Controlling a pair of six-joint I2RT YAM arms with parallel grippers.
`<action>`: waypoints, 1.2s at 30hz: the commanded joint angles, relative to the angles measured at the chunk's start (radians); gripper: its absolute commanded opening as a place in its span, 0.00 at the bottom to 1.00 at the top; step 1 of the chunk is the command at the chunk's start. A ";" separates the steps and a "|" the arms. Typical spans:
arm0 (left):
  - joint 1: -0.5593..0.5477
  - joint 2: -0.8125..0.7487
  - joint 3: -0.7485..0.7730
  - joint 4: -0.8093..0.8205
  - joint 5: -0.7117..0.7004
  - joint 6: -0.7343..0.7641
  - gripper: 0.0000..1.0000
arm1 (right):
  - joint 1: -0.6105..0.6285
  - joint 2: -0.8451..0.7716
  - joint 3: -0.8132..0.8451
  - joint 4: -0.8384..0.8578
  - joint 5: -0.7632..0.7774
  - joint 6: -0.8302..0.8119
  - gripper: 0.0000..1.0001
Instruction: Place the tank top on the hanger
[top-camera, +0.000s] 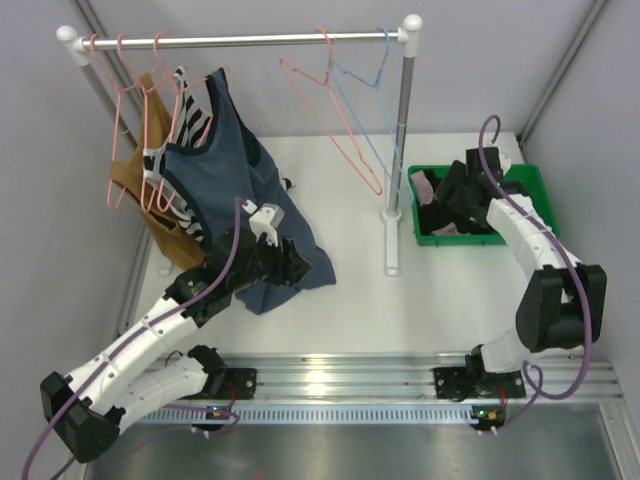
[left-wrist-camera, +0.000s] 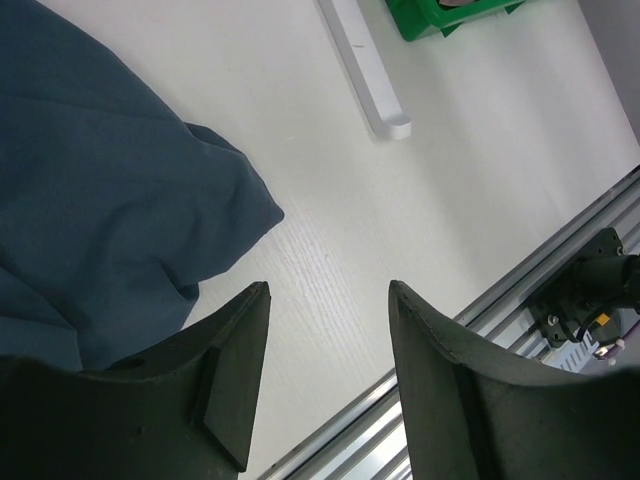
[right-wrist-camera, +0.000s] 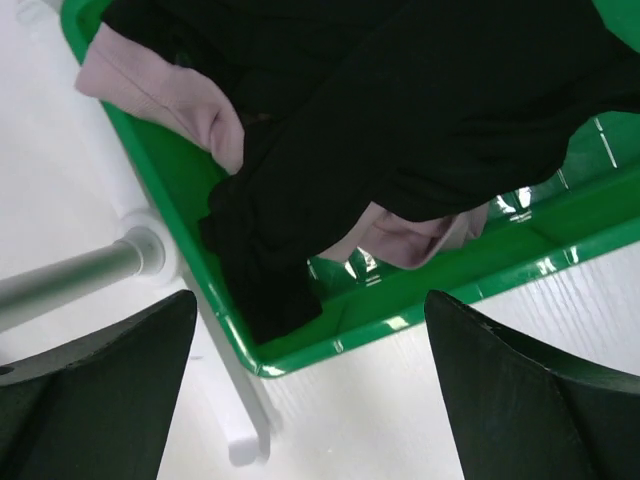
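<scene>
The soft black sleeveless tank top (right-wrist-camera: 420, 110) lies crumpled in the green plastic bin (right-wrist-camera: 420, 300), partly over a mauve-pink garment (right-wrist-camera: 165, 80). My right gripper (right-wrist-camera: 310, 305) hangs above it, jaws wide apart and empty. The thin salmon-pink wire hanger (top-camera: 330, 129) hangs on the metal rail (top-camera: 250, 40); the rack's post (top-camera: 402, 130) stands between hanger and bin. My left gripper (left-wrist-camera: 328, 295) is open and empty, beside the matte slate-blue top (left-wrist-camera: 90, 200).

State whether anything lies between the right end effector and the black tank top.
Nothing visible does. The open right end effector hovers over the black tank top, which lies uppermost in the green bin; the mauve-pink garment sits beside and beneath it.
</scene>
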 joint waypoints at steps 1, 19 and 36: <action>-0.002 -0.002 0.031 0.008 0.019 0.007 0.56 | -0.020 0.068 0.015 0.101 -0.034 0.011 0.96; -0.002 -0.008 0.014 -0.016 0.006 0.007 0.55 | -0.036 0.340 0.106 0.186 -0.040 0.012 0.50; -0.002 -0.019 0.045 -0.024 -0.002 0.025 0.55 | -0.048 -0.011 0.252 -0.003 -0.035 -0.063 0.00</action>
